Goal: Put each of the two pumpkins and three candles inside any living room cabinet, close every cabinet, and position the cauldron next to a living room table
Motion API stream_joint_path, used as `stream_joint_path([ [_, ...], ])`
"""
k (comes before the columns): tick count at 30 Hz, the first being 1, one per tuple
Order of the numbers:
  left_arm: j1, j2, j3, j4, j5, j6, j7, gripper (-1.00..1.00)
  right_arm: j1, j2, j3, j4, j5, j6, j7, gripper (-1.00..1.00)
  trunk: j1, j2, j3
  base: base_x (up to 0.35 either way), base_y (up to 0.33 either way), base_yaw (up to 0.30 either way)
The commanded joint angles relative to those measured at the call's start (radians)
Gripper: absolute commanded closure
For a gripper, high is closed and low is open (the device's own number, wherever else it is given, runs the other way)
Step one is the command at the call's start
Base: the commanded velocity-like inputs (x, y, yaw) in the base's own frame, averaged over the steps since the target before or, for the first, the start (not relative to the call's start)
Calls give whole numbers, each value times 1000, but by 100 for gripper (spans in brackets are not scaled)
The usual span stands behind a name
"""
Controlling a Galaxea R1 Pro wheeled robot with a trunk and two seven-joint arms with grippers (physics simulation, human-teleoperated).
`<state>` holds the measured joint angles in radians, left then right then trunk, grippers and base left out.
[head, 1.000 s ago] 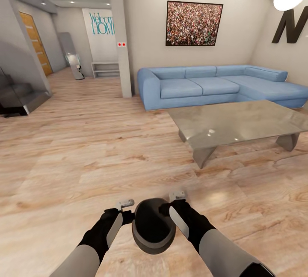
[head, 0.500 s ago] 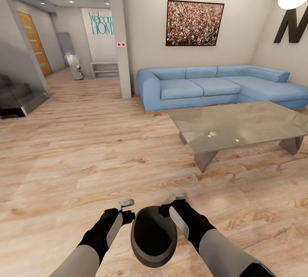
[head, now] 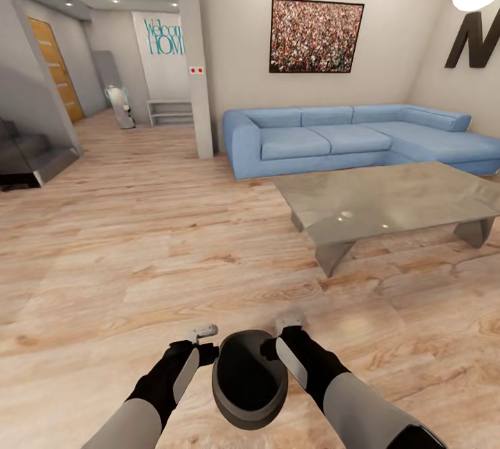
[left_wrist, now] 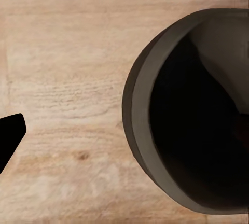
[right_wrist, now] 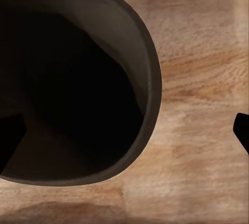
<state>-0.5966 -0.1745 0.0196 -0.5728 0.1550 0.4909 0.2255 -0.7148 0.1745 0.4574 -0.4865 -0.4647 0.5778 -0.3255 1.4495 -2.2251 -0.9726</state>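
The cauldron (head: 248, 378) stands on the wood floor (head: 139, 248), not yet held, between the left gripper (head: 205, 343) and the right gripper (head: 278, 338), one on each side of its rim, mouth tipped up toward the head camera. Each gripper appears to straddle the cauldron's wall with jaws parted; they do not clamp it yet. The glossy grey coffee table (head: 389, 202) lies ahead and to the right, well apart, its long axis running across the view in front of the blue sofa (head: 347, 137), so the right arm is nearer.

Blue sectional sofa (head: 347, 137) on pale wood floor (head: 139, 241), framed picture (head: 316, 37) above.
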Motion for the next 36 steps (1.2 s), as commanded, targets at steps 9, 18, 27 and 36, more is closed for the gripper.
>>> stream_joint_path([
  [9, 0, 0, -19, 32, 0, -35, 0, -100, -1, 0, -2, 2, -3, -10, -3, -100, 35, -63, -28, 0, 0, 0],
  [18, 0, 0, -30, 34, 0, -37, 0, -100, -1, 0, -5, 2, -2, -16, -1, -100, 69, -126, -56, 0, 0, 0],
  [27, 0, 0, -32, 38, 0, -37, 0, -100, 0, 0, -4, 2, 0, -59, -1, -100, 77, -140, -63, 0, 0, 0],
  [36, 0, 0, -32, 45, 0, -37, 0, -100, 0, 0, -2, 2, 2, -95, 3, -100, 88, -161, -72, 0, 0, 0],
])
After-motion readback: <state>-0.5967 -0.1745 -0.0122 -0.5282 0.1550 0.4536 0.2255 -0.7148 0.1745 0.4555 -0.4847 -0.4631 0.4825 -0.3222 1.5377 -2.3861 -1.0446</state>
